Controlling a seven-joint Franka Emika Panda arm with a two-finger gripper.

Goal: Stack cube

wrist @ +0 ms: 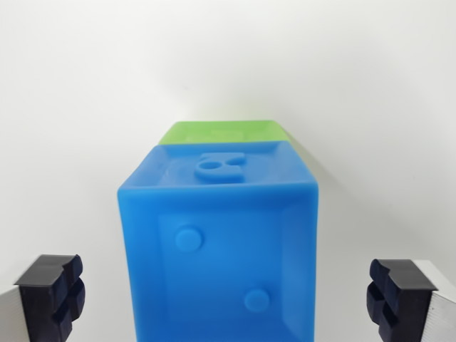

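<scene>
While my gripper (228,296) stood spread wide and empty, its pads flanked the blue cube (221,242) without touching. The cube looked like rigid, light, rather slick plastic, best pinched across its flat side walls; just beneath it lay the green cube (221,132) on the white bench (71,107).

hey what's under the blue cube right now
A green cube sits under the blue cube; only a strip of its side shows. The rest is covered, and the two touch.

You see one close wrist view, looking down past both fingertips (51,293) in the frame's lower corners.
</scene>
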